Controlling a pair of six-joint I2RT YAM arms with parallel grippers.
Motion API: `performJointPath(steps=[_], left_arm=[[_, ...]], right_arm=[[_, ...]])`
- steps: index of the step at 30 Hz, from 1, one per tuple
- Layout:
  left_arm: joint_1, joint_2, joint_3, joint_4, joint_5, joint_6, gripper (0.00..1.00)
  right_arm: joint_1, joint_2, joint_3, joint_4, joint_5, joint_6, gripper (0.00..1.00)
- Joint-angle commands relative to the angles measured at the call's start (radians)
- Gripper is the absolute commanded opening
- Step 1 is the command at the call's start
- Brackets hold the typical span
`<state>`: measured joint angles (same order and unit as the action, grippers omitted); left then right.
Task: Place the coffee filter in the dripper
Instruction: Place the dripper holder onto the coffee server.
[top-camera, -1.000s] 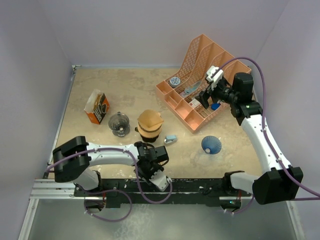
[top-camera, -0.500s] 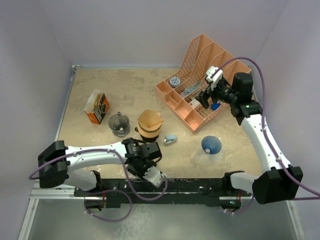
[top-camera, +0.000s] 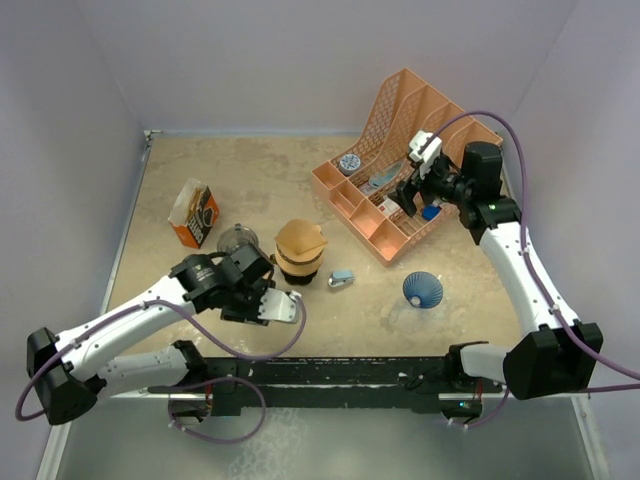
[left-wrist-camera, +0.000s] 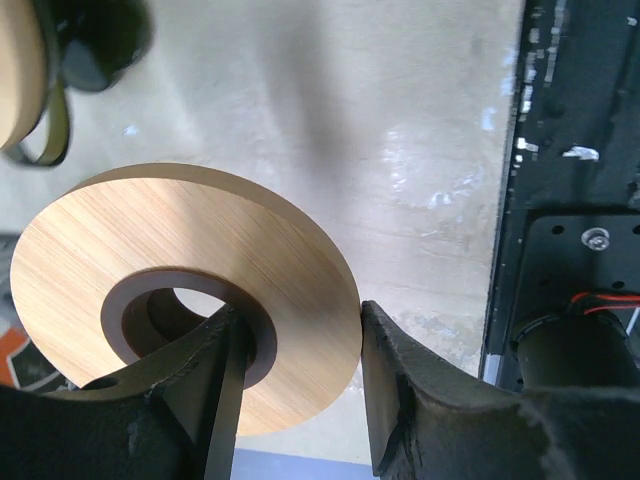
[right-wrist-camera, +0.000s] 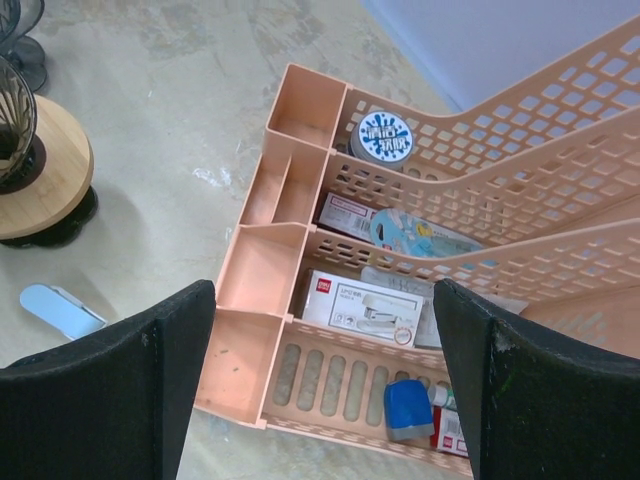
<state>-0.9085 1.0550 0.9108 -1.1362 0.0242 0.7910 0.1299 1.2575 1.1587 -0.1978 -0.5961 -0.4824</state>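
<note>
Top external: tan cone-shaped paper coffee filter (top-camera: 300, 238), as I judge it, tops a dark round stand (top-camera: 300, 272). Left gripper (top-camera: 258, 298) is just beside the filter, on its near side. Right gripper (top-camera: 408, 197) is well apart from the filter, over the peach plastic organiser (top-camera: 400, 110).

Left wrist: only this view shows the jaws grasping a round bamboo ring (left-wrist-camera: 200, 230), one finger through its hole. Carry it level and slowly.

Right wrist: jaws released, holding nothing.

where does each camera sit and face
Top: above, behind the robot, looking down on the table; left arm and right arm show.
Left wrist: on that arm, facing down; the left hand grips a wooden ring.
Right wrist: on that arm, facing down at a peach organizer; open right hand frames it.
Shared: top and right wrist show the organizer.
</note>
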Motion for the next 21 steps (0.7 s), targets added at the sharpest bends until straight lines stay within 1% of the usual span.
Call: performJointPath(steps=[1,3,6,13,17,21], left_arm=[[0.063,-0.057,0.066,0.026,-0.079,-0.064,0.29],[0.101,-0.058,0.082,0.040,-0.100,-0.060,0.29],[0.194,-0.017,0.113,0.041,-0.098,-0.023,0.29],[0.470,0.126,0.207,0.041,0.032,0.115,0.29],[0.552,0.207,0.249,0.045,0.102,0.160,0.29],[0.584,0.265,0.279,0.065,0.153,0.167,0.30]], right_arm=[[-0.004,0.002,0.065,0.002,-0.057,-0.016,0.92],[-0.004,0.005,0.073,-0.003,-0.062,-0.016,0.92],[-0.004,0.001,0.073,-0.005,-0.080,-0.017,0.92],[-0.004,-0.023,0.070,-0.004,-0.103,-0.017,0.92],[-0.004,-0.036,0.066,-0.007,-0.109,-0.018,0.92],[-0.004,-0.046,0.059,-0.005,-0.109,-0.018,0.93]])
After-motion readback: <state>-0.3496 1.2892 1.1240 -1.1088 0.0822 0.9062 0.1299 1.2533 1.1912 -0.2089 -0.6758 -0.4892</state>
